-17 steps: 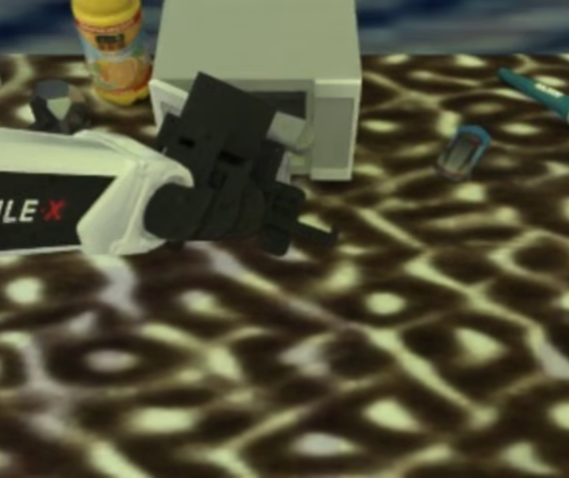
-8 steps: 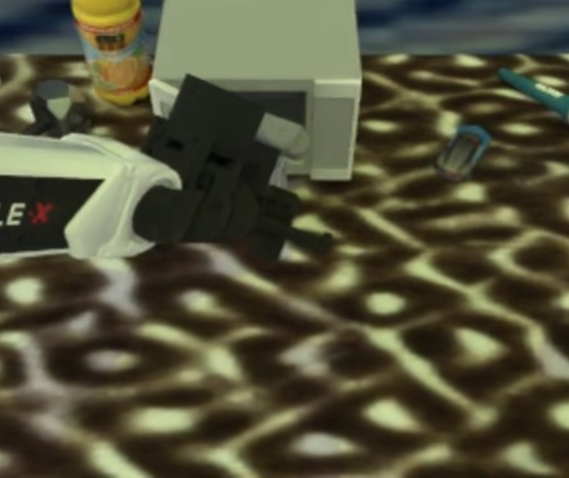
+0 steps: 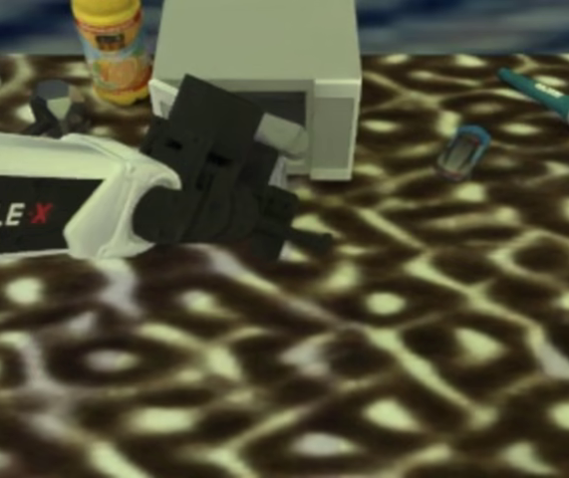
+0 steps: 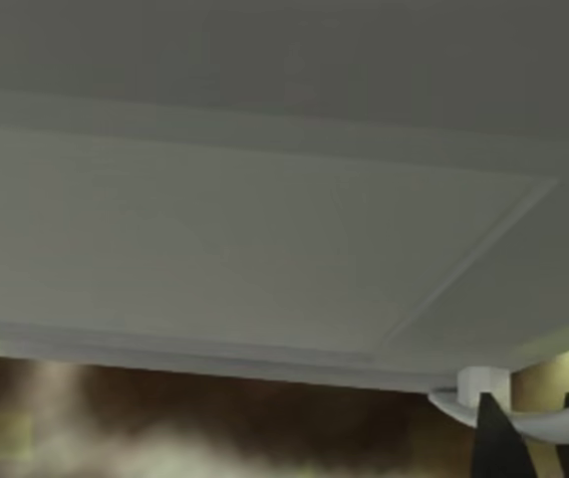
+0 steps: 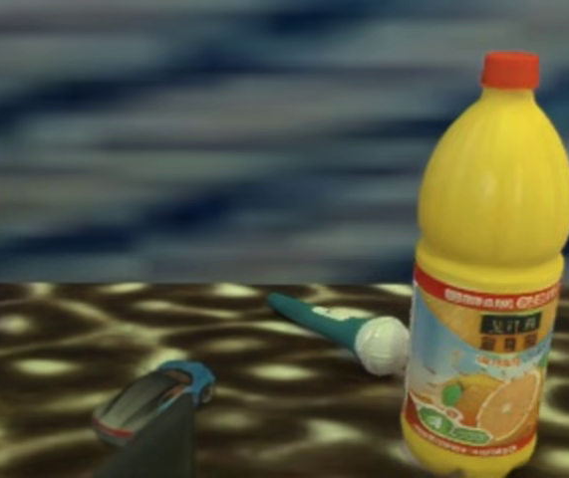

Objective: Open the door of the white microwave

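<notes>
The door (image 3: pixel 169 100) of the microwave (image 3: pixel 264 45) is about half open, the left gripper (image 4: pixel 523 433) clamped on its handle (image 4: pixel 493 418), so about half of the swing remains.

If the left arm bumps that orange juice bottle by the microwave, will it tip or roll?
Likely to tip: the orange juice bottle is tall and narrow on a small base, standing upright beside the white microwave. Once down, its rounded body would probably roll across the table. The left gripper works at the door nearby.

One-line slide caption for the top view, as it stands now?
Left gripper at the handle of the door, swung about halfway open from the white microwave; right arm out of view.
</notes>
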`<state>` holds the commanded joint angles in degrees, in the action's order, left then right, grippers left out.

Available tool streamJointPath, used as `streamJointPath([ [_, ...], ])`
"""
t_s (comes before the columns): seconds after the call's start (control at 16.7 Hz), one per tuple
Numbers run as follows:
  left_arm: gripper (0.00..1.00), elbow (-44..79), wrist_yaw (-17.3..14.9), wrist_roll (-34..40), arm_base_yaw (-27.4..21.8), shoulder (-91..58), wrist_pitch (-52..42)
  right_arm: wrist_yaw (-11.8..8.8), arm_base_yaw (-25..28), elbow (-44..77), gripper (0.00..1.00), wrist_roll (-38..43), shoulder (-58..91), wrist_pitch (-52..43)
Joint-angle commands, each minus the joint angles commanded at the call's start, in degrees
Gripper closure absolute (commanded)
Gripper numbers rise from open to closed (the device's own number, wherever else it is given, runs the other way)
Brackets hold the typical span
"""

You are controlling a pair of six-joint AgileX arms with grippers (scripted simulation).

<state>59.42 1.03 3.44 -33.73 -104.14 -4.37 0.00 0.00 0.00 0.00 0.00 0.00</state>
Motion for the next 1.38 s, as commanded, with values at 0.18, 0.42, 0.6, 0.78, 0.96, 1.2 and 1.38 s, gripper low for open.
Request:
streamJointPath([
  [0.18,1.0,0.0,0.0,0.0,0.0,0.0,0.0,0.0,0.0,0.0,0.0,0.0,0.0,0.0],
  [0.42,1.0,0.0,0.0,0.0,0.0,0.0,0.0,0.0,0.0,0.0,0.0,0.0,0.0,0.0],
  [0.6,1.0,0.0,0.0,0.0,0.0,0.0,0.0,0.0,0.0,0.0,0.0,0.0,0.0,0.0],
  [0.78,1.0,0.0,0.0,0.0,0.0,0.0,0.0,0.0,0.0,0.0,0.0,0.0,0.0,0.0],
  [0.96,1.0,-0.34,-0.89,-0.38,-0.12,0.15,-0.03,0.0,0.0,0.0,0.0,0.0,0.0,0.0],
  [1.2,1.0,-1.5,-2.22,-2.54,0.99,1.21,0.33,0.0,0.0,0.0,0.0,0.0,0.0,0.0],
  [1.38,1.0,-1.58,-2.29,-2.65,1.03,1.23,0.33,0.0,0.0,0.0,0.0,0.0,0.0,0.0],
])
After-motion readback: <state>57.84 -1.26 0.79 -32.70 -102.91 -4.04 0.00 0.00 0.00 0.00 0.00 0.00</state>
